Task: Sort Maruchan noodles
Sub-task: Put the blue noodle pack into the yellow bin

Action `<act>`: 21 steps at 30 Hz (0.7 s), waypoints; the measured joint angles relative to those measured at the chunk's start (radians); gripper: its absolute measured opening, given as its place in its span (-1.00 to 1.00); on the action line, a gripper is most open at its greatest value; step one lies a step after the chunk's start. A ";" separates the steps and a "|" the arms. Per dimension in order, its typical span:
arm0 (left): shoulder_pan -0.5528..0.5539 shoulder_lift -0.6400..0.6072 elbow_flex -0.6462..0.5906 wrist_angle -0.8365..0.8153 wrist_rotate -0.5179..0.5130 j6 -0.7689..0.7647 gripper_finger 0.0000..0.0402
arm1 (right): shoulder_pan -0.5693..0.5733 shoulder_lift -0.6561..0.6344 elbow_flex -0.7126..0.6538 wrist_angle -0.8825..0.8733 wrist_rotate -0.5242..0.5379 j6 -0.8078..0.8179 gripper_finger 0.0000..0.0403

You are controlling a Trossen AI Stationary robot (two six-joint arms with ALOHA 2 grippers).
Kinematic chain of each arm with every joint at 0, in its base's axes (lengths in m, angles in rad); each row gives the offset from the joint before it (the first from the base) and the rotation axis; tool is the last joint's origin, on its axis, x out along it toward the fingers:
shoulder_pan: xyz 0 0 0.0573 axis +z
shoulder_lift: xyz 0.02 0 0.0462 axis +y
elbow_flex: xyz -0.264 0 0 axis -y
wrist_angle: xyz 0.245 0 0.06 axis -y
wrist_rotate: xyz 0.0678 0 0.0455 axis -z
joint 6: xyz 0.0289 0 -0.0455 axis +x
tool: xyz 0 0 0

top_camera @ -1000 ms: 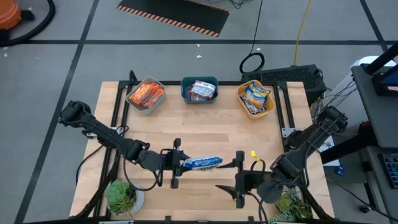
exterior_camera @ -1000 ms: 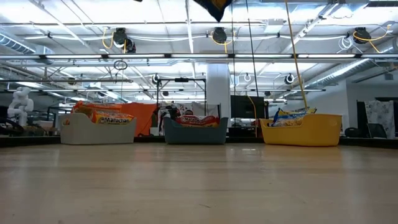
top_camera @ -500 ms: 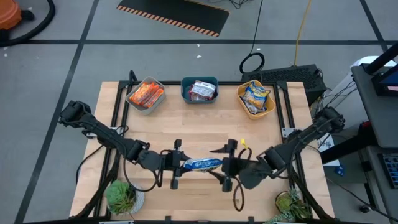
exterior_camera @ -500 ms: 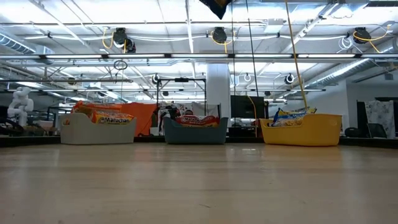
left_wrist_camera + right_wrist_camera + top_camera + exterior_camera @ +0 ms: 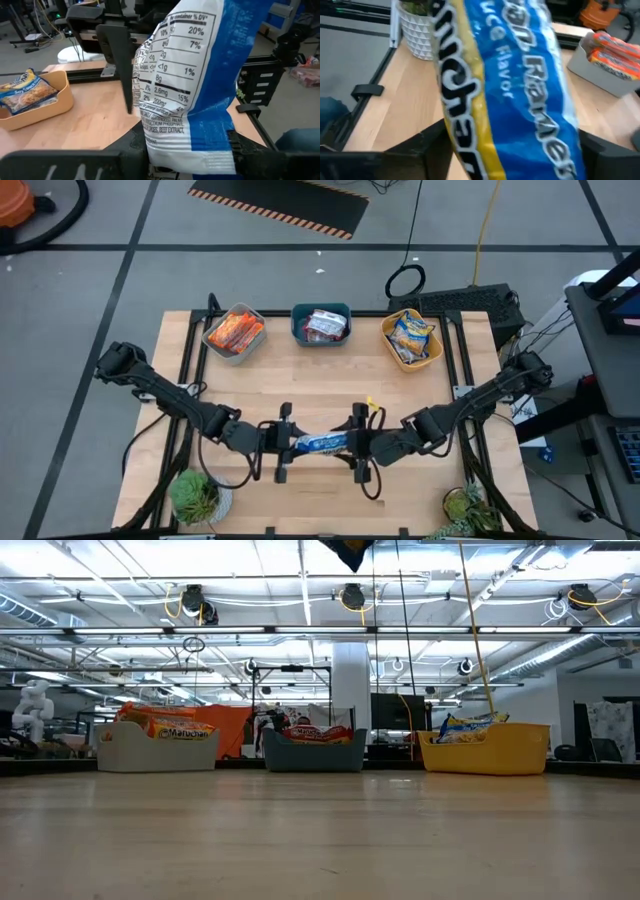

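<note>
A yellow-and-blue noodle packet [image 5: 322, 443] is held out level above the near middle of the table, standing on its long edge. My left gripper [image 5: 283, 444] is shut on its left end. My right gripper [image 5: 358, 447] is open, one finger on either side of the packet's right end; the right wrist view shows the packet [image 5: 510, 90] filling the gap. At the far edge, orange packets lie in a grey tub [image 5: 234, 332], silver-red ones in a teal tub [image 5: 321, 325], and yellow-blue ones in a yellow tub [image 5: 411, 340]. Neither gripper shows in the low view. My left gripper [image 5: 187, 155] pinches the packet's left end [image 5: 185, 135] between its two fingers, one on each flat face. It comes level from the table's left, along the packet's length. The packet sticks out toward the right arm, clear of the table.
The three tubs stand in a row along the far edge: grey [image 5: 155, 748], teal [image 5: 313, 752], yellow [image 5: 485, 748]. Potted plants sit at the near left corner [image 5: 195, 495] and near right corner [image 5: 468, 508]. Bare wood lies between the tubs and the grippers.
My right arm has swung from the near right of the table toward the left, up to the packet, and its open fingers now stand around the packet's right end. The packet has stayed where it was.
</note>
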 joint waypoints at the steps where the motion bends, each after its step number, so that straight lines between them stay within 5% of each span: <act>1: 0.000 0.000 0.000 0.002 0.002 0.000 -0.43 | 0.000 0.000 0.000 0.008 -0.015 -0.015 0.22; 7: -0.001 0.000 0.000 0.000 0.009 -0.033 -0.43 | -0.001 -0.004 0.000 0.015 -0.046 -0.049 -0.15; 12: -0.007 0.000 0.001 -0.018 -0.001 -0.117 -0.26 | -0.011 -0.022 -0.001 0.010 -0.044 -0.113 -0.24; 21: -0.079 -0.028 0.001 -0.087 -0.265 -0.112 0.33 | -0.068 -0.103 -0.001 -0.079 -0.038 -0.137 -0.27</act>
